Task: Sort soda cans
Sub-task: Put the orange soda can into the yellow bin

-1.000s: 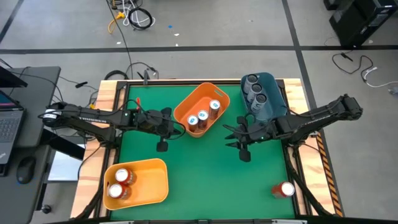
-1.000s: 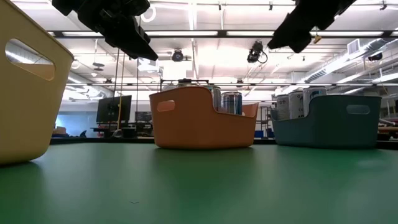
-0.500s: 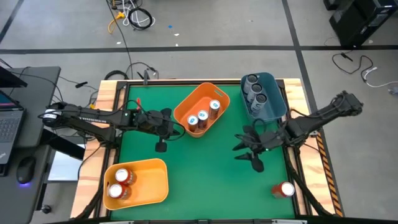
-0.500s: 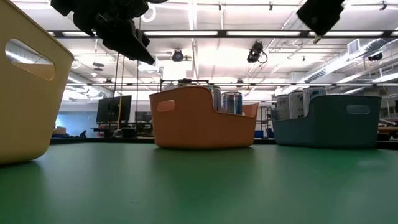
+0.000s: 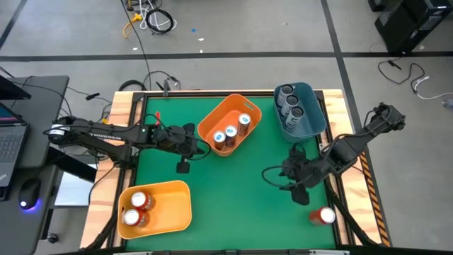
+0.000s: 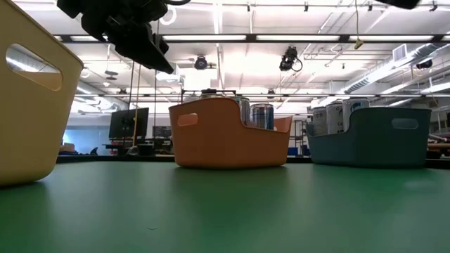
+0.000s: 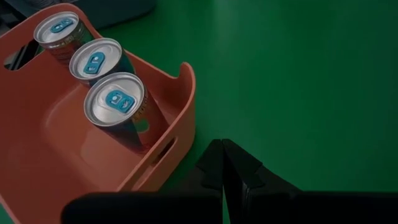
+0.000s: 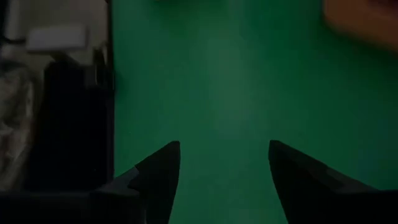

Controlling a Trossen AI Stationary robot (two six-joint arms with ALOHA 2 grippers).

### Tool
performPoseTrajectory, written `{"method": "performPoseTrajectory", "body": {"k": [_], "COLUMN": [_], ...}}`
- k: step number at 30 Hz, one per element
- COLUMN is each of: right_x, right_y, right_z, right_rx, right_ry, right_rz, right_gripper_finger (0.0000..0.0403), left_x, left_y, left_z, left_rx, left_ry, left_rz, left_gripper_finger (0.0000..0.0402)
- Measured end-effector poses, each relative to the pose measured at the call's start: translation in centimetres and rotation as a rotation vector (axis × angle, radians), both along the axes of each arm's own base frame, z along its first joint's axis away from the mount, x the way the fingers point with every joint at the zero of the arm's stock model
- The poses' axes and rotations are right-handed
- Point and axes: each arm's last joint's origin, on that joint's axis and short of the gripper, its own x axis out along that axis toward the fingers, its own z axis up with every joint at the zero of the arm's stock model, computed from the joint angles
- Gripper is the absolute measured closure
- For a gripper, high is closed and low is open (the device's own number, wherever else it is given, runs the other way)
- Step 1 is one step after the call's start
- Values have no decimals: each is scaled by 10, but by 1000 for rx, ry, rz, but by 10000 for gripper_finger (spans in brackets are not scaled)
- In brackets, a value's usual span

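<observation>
Right gripper [image 5: 283,182], jaws open and empty, hovers near a lone red can [image 5: 325,216]. Left gripper [image 5: 185,159], jaws closed, waits beside the orange bin [image 5: 210,121].

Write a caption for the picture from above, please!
Right gripper heads for the last red can; the bins hold the others.

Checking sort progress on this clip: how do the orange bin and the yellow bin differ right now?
The orange bin holds three blue-and-reddish cans; the yellow bin holds two red-orange cans. The orange bin sits angled near the table's far-middle, beside the shut left gripper; the yellow bin sits at the near-left corner. Both are open-topped plastic bins with cans standing upright.
</observation>
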Motion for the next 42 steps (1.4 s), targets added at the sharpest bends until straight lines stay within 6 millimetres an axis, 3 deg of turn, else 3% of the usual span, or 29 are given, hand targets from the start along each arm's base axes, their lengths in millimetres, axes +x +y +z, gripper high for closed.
{"method": "performPoseTrajectory", "body": {"k": [10, 16, 29, 42], "right_x": [-13, -23, -46, -58], "right_y": [31, 48, 82, 114], "right_z": [-19, -32, -42, -63], "right_rx": [155, 160, 171, 112], "right_ry": [498, 697, 811, 846], "right_rz": [-151, -199, -307, -299], "right_gripper_finger": [98, 61, 52, 52], "left_x": [0, 0, 0, -1], "left_y": [0, 0, 0, 0], "left_z": [0, 0, 0, -2], "left_rx": [-6, -6, -5, -25], "left_ry": [2, -1, 3, 23], "left_rz": [4, 5, 4, 15], "left_gripper_finger": [400, 400, 400, 400]}}
